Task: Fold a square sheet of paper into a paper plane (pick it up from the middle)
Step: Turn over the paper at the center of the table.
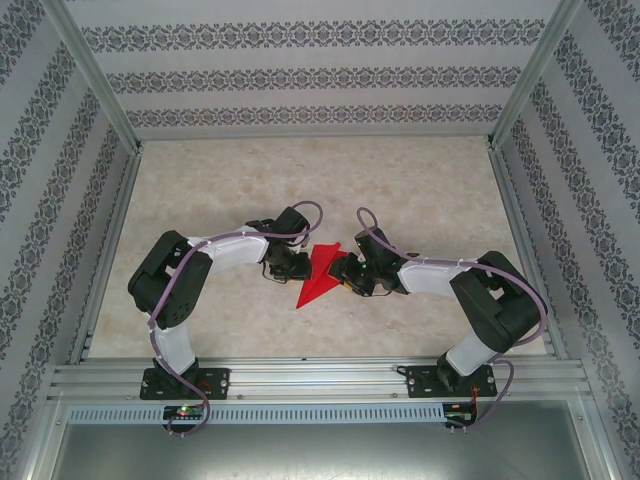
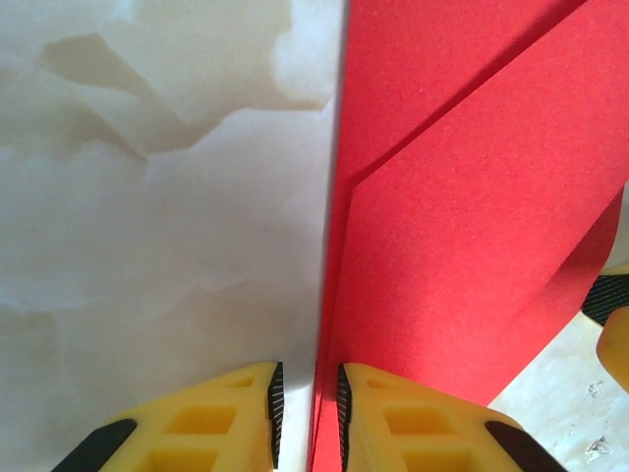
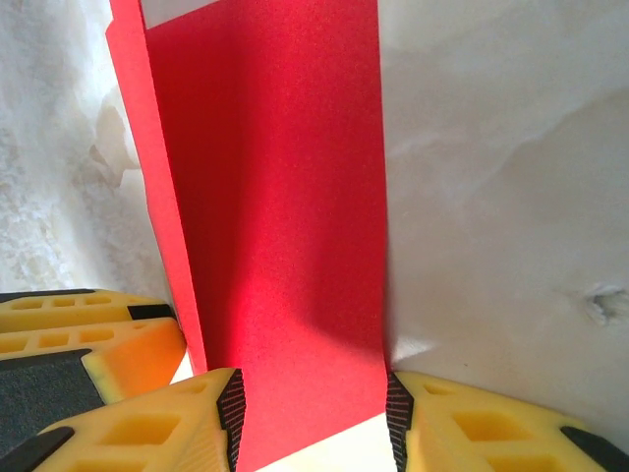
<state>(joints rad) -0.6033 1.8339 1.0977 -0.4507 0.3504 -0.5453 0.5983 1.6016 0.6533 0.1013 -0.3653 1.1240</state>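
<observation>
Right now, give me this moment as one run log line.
stage: red paper part-folded, pointed | place: table centre | left gripper: jaws narrow, paper's edge between | right gripper: jaws apart, straddling paper

Paper plane (image 1: 316,275) lies mid-table (image 1: 200,190), nose pointing near-left. Left gripper (image 2: 310,418) at its left edge, right gripper (image 3: 314,423) straddling its right flap.

No text or number can be read (walls (image 1: 320,80) carry patterned bands).
</observation>
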